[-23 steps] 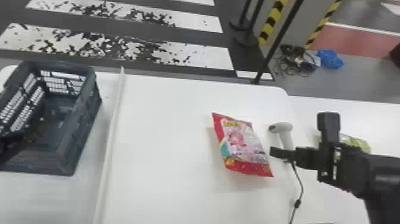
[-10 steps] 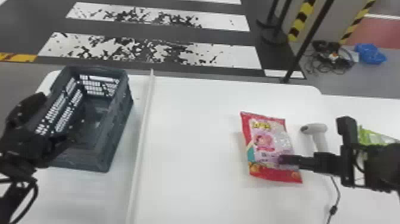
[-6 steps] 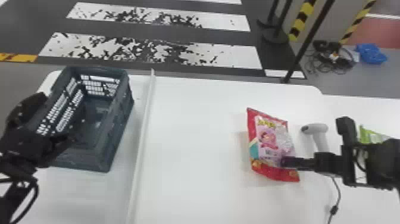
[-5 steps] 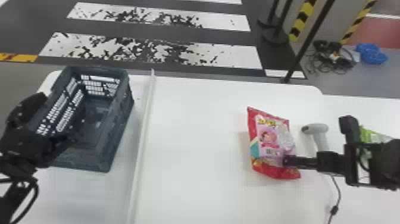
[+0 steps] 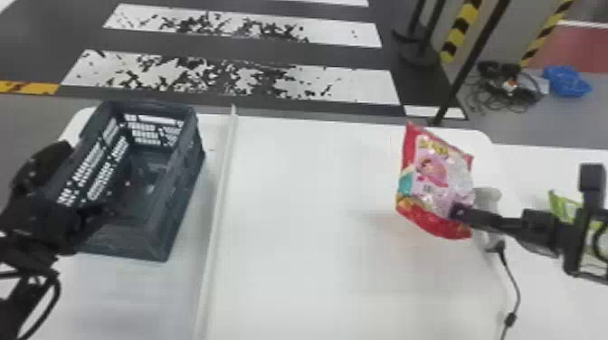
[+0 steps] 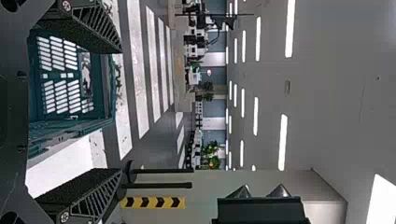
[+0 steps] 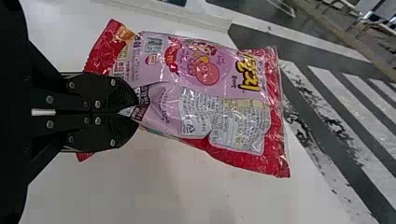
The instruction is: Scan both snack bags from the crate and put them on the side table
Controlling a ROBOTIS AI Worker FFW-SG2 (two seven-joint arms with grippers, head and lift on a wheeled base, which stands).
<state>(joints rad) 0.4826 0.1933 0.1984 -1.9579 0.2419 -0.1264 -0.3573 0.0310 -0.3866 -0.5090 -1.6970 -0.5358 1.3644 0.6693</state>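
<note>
In the head view my right gripper (image 5: pixel 459 212) holds the red and pink snack bag (image 5: pixel 434 176) by a pinch of its face near one end, above the white table beside the scanner (image 5: pixel 487 196). The right wrist view shows the right gripper (image 7: pixel 135 109) shut on that bag (image 7: pixel 201 70). A green bag (image 5: pixel 563 205) lies on the side table, partly behind the right arm. My left gripper (image 5: pixel 106 212) is over the near left part of the dark crate (image 5: pixel 181 199). In the left wrist view the left gripper (image 6: pixel 119 112) has its fingers wide apart, the crate (image 6: pixel 107 119) beyond them.
A raised white strip (image 5: pixel 221 181) runs across the table (image 5: pixel 307 226) right of the crate. The scanner's cable (image 5: pixel 515 289) trails toward the near edge. The side table (image 5: pixel 552 294) adjoins on the right. Posts and a heap of cables (image 5: pixel 511 86) stand beyond on the floor.
The right gripper has taken hold of the red and pink bag and raised it off the table, tilting it. The head view shifted earlier; the left arm looks still lately.
</note>
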